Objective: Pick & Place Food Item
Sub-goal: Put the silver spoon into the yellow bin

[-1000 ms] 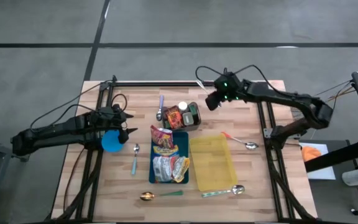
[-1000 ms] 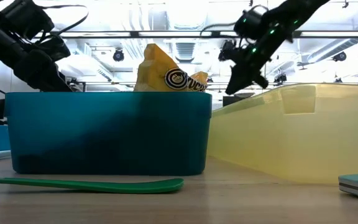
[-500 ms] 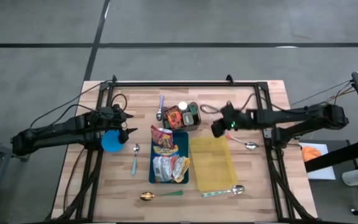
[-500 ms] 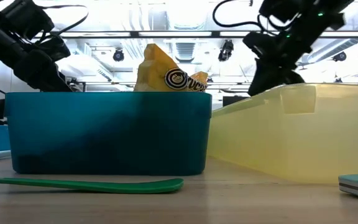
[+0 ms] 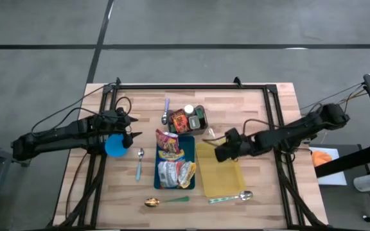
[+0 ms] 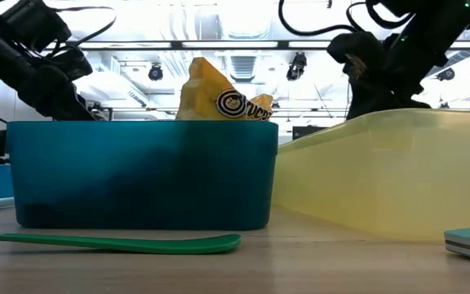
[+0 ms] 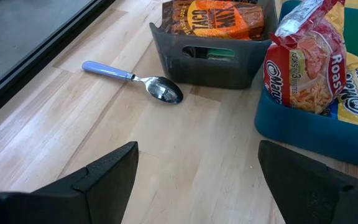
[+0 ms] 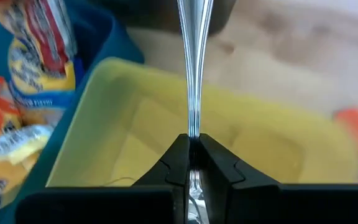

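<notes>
While pinched by the right gripper (image 8: 193, 142) over the yellow bin (image 8: 104, 118), the thin glossy item (image 8: 194, 62) looks light.
Likely slippery and bendy, so hold near its end. Left gripper (image 7: 197, 165) idles spread at left.

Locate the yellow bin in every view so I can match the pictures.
High view: yellow bin right of centre, beside the blue bin.
Low view: fills the right half, blue bin on its left.
Left wrist view: not in it.
Right wrist view: beyond the right gripper, its rim against the blue bin.
Shared landmark: the blue bin.
</notes>
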